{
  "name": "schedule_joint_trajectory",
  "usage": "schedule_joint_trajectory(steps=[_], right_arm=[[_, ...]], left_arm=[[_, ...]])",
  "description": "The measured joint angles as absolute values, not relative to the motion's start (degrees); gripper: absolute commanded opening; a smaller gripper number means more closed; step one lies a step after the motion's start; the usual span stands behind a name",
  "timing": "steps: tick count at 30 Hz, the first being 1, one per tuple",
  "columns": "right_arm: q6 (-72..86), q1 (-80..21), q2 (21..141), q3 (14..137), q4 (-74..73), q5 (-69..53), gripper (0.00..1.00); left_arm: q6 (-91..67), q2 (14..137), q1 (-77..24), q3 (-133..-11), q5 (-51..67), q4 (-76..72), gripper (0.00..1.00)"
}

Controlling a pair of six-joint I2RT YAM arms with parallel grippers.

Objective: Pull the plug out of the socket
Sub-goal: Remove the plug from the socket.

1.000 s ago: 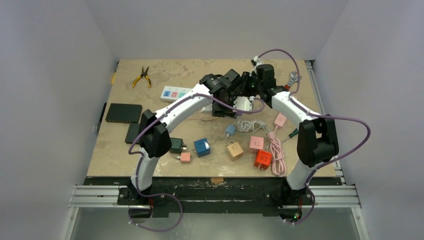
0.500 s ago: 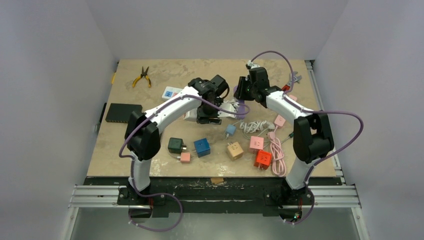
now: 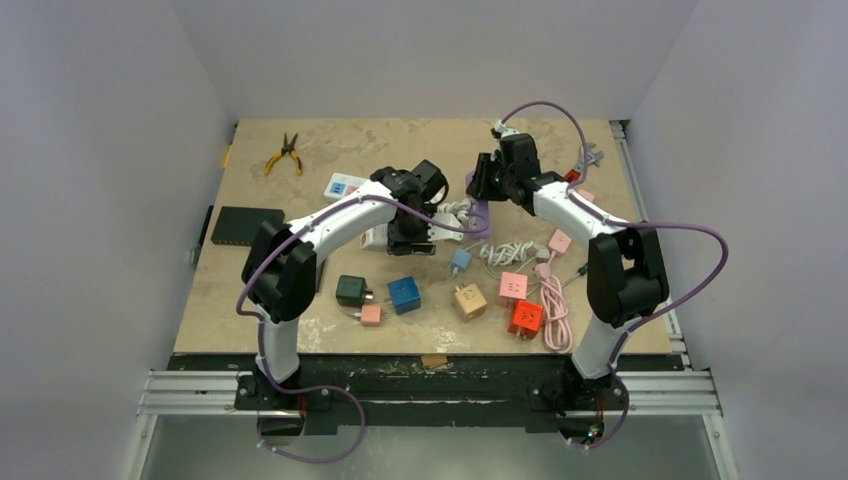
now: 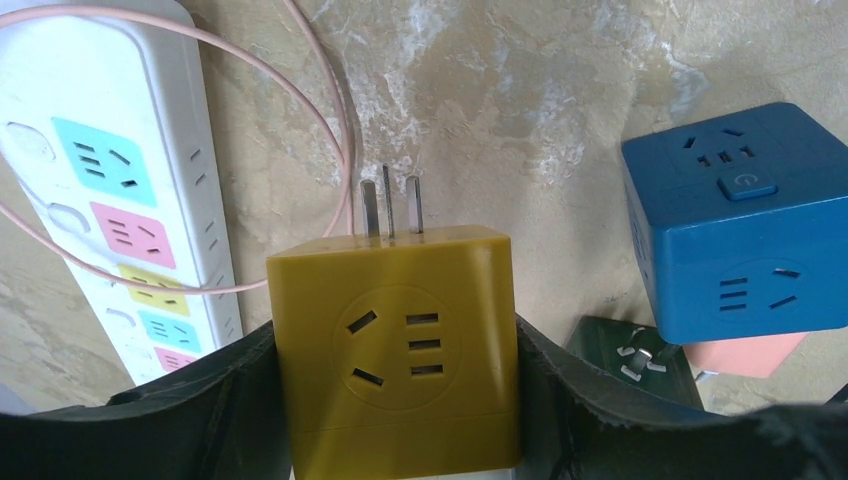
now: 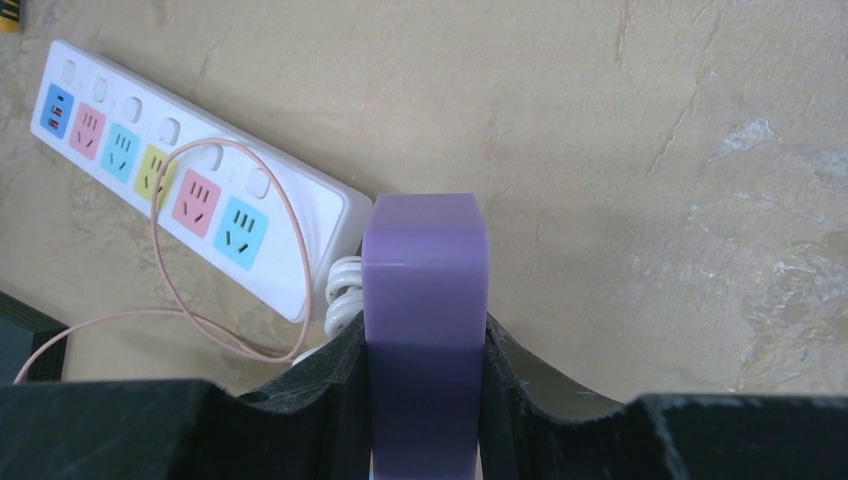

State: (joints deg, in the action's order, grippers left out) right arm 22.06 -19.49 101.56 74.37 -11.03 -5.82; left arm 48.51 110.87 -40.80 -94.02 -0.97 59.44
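From above, we see the left claw [image 3: 412,230] over the middle of the tabletop [image 3: 230,310], with the right claw [image 3: 484,182] at its 2 o'clock, apart. At the left wrist, the claw grasps a mustard-yellow cube socket [image 4: 395,345], prongs toward 12 o'clock. At the right wrist, the claw clenches a purple rectangular plastic socket [image 5: 424,300]; a white power strip [image 5: 200,190] lies at 10 o'clock.

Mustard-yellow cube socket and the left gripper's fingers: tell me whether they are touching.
Touching. The left wrist view shows the mustard-yellow cube socket wedged between the left gripper's black fingers, both pressed flush against its sides.
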Motion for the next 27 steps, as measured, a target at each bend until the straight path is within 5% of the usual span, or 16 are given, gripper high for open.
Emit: schedule_joint_trajectory(steps=[6,14,27], right_arm=[[22.1,-19.4,101.5,74.3,-10.4,-7.1,0.0],[22.3,-19.4,101.5,74.2,-9.7,-7.8,0.0],[22.5,-19.4,101.4,74.1,-9.4,-10.1,0.0]], left_arm=[[46.8,110.8,-41.3,-94.0,0.7,59.7,0.48],[42.9,110.3,-43.3,-95.0,4.1,61.0,0.87],[39.6,109.3,-42.5,-104.6,4.3,60.6,1.0]])
